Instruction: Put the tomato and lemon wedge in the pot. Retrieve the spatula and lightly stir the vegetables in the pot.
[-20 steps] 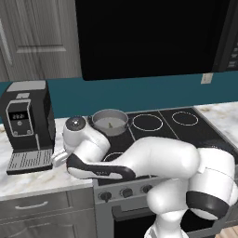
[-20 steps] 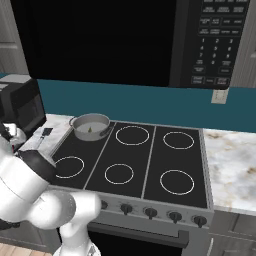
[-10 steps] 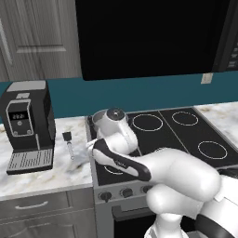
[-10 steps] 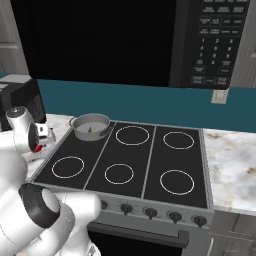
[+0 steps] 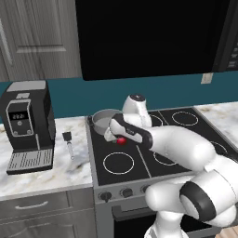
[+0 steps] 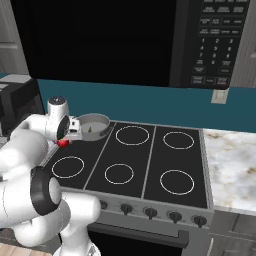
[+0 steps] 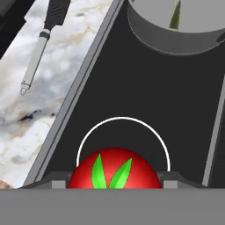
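The red tomato (image 7: 115,169) with its green stem leaves sits between my two fingertips (image 7: 59,183), and my gripper (image 7: 115,181) is shut on it. It hangs over the left side of the stove, just short of the grey pot (image 5: 104,119). From the right base view, the tomato (image 6: 62,143) shows under the hand, left of the pot (image 6: 95,124). A green lemon wedge (image 7: 176,15) lies inside the pot (image 7: 176,33). The spatula (image 5: 69,143), black head and pale handle, rests on the marble counter left of the stove; the hand view has it as spatula (image 7: 43,40) at upper left.
A black coffee machine (image 5: 27,125) stands at the counter's far left. The black stove top (image 6: 150,160) has several white burner rings, and knobs line its front. A microwave (image 6: 215,40) hangs above on the right.
My arm has swung from low over the counter rightward onto the stove, carrying the tomato toward the pot. The spatula, hidden by the arm before, now lies in view.
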Controlling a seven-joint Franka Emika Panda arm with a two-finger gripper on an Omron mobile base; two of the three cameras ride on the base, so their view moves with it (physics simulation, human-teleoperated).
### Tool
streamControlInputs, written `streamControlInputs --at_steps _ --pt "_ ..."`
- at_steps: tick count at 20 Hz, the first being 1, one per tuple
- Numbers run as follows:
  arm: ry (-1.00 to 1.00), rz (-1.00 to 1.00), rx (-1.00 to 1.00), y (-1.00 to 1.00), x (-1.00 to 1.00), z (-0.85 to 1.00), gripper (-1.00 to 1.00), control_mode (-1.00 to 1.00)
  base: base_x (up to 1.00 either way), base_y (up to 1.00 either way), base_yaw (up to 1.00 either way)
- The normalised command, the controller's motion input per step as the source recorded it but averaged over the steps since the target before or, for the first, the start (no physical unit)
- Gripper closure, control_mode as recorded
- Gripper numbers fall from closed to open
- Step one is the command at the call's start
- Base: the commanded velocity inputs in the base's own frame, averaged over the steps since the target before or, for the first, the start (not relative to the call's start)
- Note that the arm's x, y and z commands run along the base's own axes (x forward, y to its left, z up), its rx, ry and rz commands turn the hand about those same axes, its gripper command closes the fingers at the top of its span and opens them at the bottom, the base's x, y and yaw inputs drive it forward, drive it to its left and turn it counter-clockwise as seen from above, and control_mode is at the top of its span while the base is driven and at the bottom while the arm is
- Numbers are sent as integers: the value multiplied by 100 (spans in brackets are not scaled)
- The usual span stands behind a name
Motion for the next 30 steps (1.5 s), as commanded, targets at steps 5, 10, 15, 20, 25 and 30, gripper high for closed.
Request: streamControlInputs --at_steps 5,10,15,20,25,30 --pt "10 -6 0 0 34 0 100 -100 0 0 0" --pt "-5 -1 0 -1 0 -1 100 -100 0 0 0" --pt "-9 -3 0 0 1 0 100 -100 0 0 0" --pt "-7 -7 0 -4 20 0 100 -100 0 0 0" --pt "0 -8 -1 -17 51 0 100 -100 0 0 0" --pt "0 -6 0 -19 27 6 100 -100 0 0 0"
